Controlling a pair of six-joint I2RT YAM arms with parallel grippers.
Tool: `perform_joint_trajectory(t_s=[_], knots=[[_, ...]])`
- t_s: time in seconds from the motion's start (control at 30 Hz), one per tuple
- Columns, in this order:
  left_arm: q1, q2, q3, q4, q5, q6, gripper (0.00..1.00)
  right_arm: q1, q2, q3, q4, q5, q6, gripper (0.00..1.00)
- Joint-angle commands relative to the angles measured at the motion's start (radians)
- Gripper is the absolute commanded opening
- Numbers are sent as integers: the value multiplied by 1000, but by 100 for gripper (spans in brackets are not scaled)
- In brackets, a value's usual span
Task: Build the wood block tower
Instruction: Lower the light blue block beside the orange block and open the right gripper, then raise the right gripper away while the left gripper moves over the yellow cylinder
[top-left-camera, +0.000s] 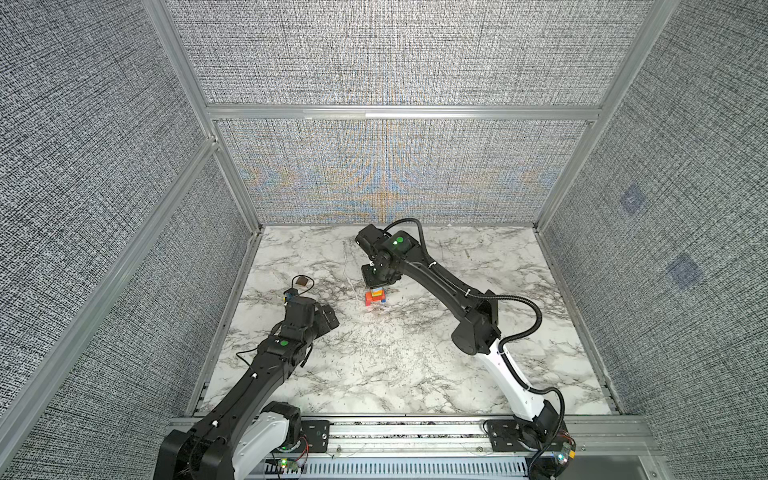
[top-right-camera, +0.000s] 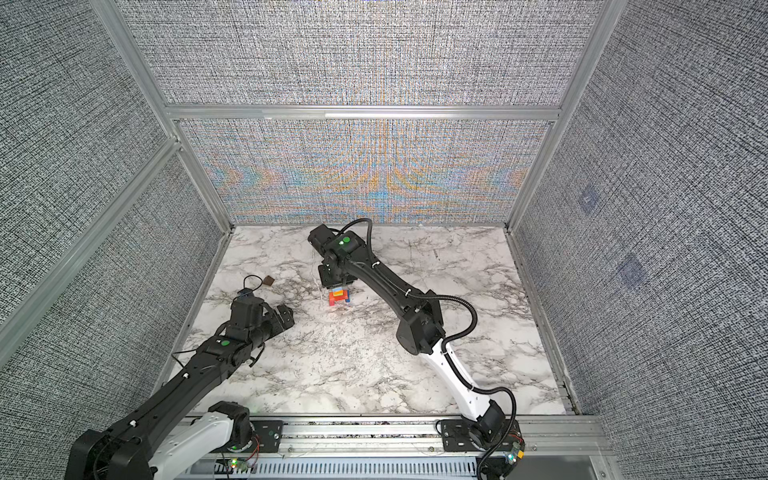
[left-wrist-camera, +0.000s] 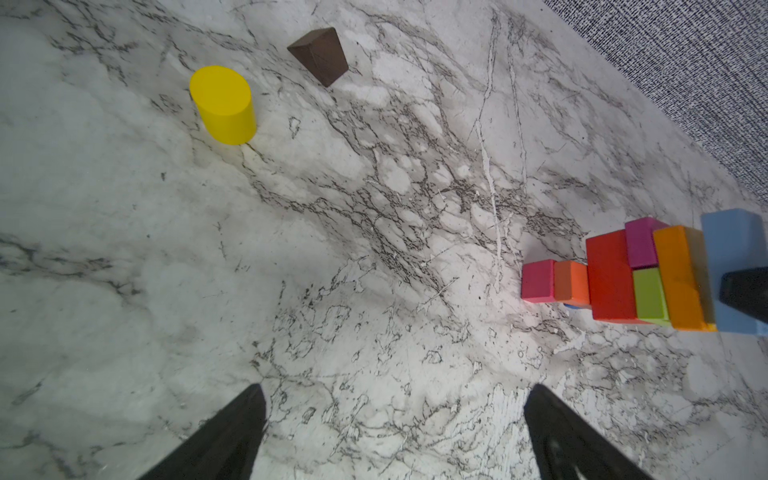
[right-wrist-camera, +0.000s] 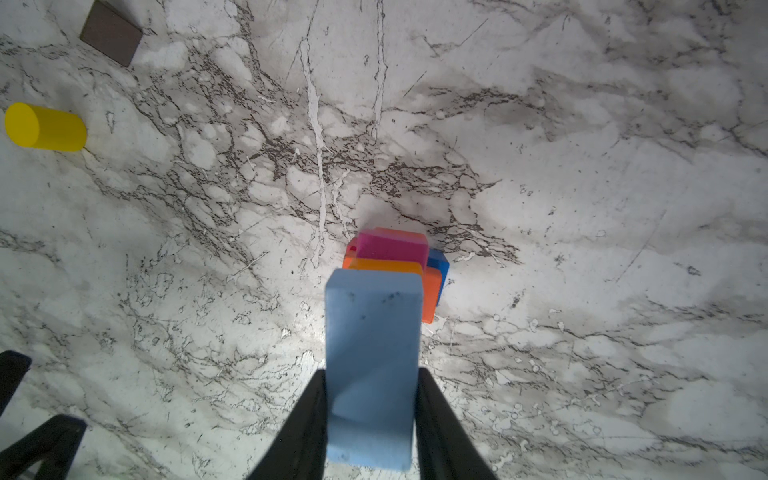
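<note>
Currently at placement: the right gripper (right-wrist-camera: 371, 372) pinches the light blue block (right-wrist-camera: 372, 332), seated atop the tower (left-wrist-camera: 611, 276) at mid-table. The left gripper (left-wrist-camera: 397, 388) is spread, empty. Next move likely calls for gentle release and a straight lift. The yellow cylinder (left-wrist-camera: 224, 110) and brown wedge (left-wrist-camera: 319, 56) lie loose.

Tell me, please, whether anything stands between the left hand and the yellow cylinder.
Nothing visible does: only bare marble table lies between the open left hand and the yellow cylinder. The brown wedge sits farther off, apart from it.
</note>
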Motion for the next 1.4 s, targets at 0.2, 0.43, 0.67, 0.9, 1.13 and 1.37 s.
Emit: perform_joint_trajectory(t_s=[0.2,0.43,0.67,0.9,1.13,1.37], knots=[[0,2,18,-1,1,8,99,2,-11,1,-15,-10,-6,41],[0,5,53,-44,24,21,99,2,-71,-48,12,-4,-26,50],[1,4,137,-154,40,4,99,1,-247,-246,123,2,-93,57],[1,-88,210,-298,-3,8,96,-6,-536,-593,319,21,-174,66],[3,-49,403,-543,-75,28,90,-65,-890,-1068,674,-16,-177,76],[40,116,569,-682,-115,76,78,-158,-1102,-1366,867,-69,-125,78]])
